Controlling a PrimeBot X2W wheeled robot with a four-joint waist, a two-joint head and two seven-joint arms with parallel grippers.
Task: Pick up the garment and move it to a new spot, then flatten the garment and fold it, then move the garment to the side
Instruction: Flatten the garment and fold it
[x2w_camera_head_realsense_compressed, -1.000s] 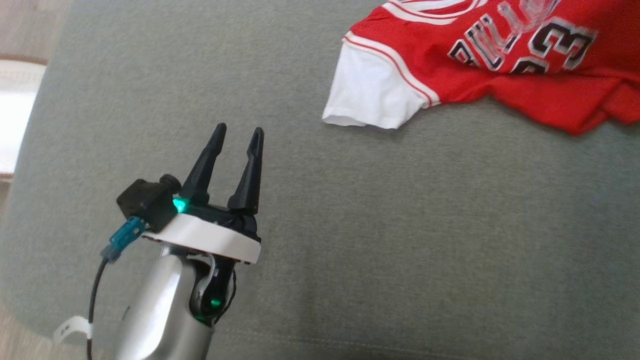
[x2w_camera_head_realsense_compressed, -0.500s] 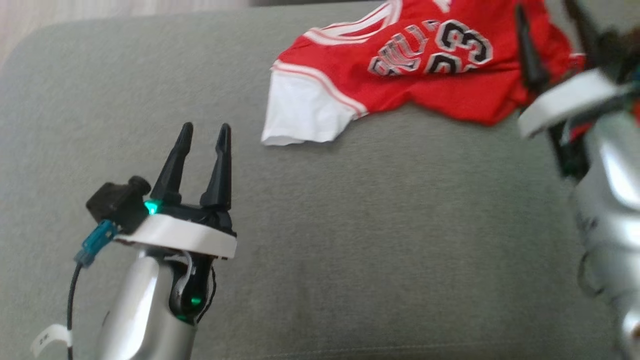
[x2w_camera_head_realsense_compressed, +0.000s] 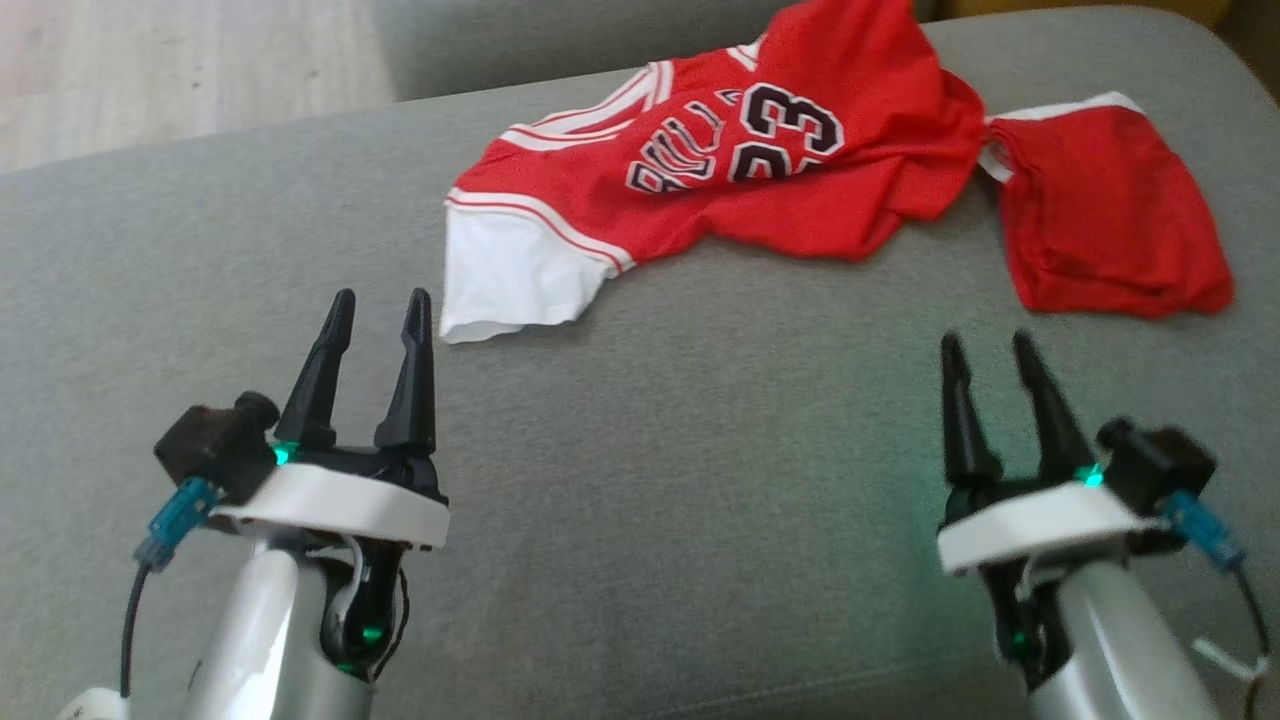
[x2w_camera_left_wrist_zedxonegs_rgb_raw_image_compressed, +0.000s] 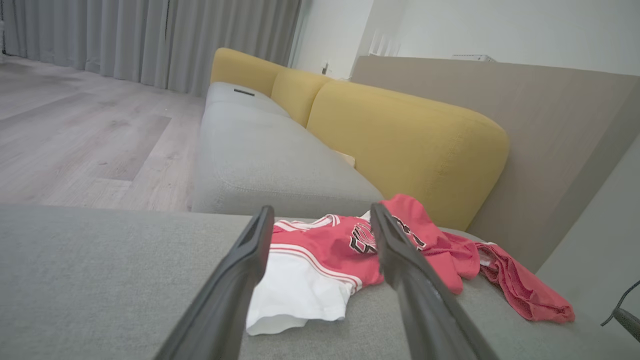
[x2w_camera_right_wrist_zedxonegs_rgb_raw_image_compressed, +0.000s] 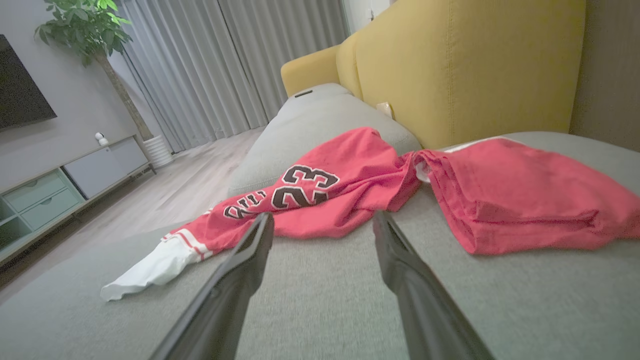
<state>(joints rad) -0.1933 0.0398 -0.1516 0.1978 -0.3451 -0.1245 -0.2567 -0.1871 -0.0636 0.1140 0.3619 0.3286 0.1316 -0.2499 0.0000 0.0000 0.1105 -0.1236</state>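
Note:
A red jersey (x2w_camera_head_realsense_compressed: 800, 170) with a white sleeve and black "23" lettering lies crumpled at the far side of the grey cushion (x2w_camera_head_realsense_compressed: 700, 480); it also lies ahead in the left wrist view (x2w_camera_left_wrist_zedxonegs_rgb_raw_image_compressed: 320, 250) and the right wrist view (x2w_camera_right_wrist_zedxonegs_rgb_raw_image_compressed: 350, 200). My left gripper (x2w_camera_head_realsense_compressed: 380, 305) hovers at the lower left, open, its tips just short of the white sleeve (x2w_camera_head_realsense_compressed: 505, 280). My right gripper (x2w_camera_head_realsense_compressed: 985, 345) stands open at the lower right, a little nearer than the jersey's red right part (x2w_camera_head_realsense_compressed: 1100, 220). Neither holds anything.
Yellow back cushions (x2w_camera_left_wrist_zedxonegs_rgb_raw_image_compressed: 400, 135) rise behind the seat, and a second grey seat cushion (x2w_camera_left_wrist_zedxonegs_rgb_raw_image_compressed: 265, 160) lies beyond. Wooden floor (x2w_camera_left_wrist_zedxonegs_rgb_raw_image_compressed: 75, 135) runs along the left. A TV cabinet (x2w_camera_right_wrist_zedxonegs_rgb_raw_image_compressed: 55, 195), a potted plant (x2w_camera_right_wrist_zedxonegs_rgb_raw_image_compressed: 85, 30) and curtains (x2w_camera_right_wrist_zedxonegs_rgb_raw_image_compressed: 200, 65) stand farther off.
The head camera has swung right and tilted, bringing the whole jersey and my right gripper into view. The right arm dropped from the upper right to the lower right.

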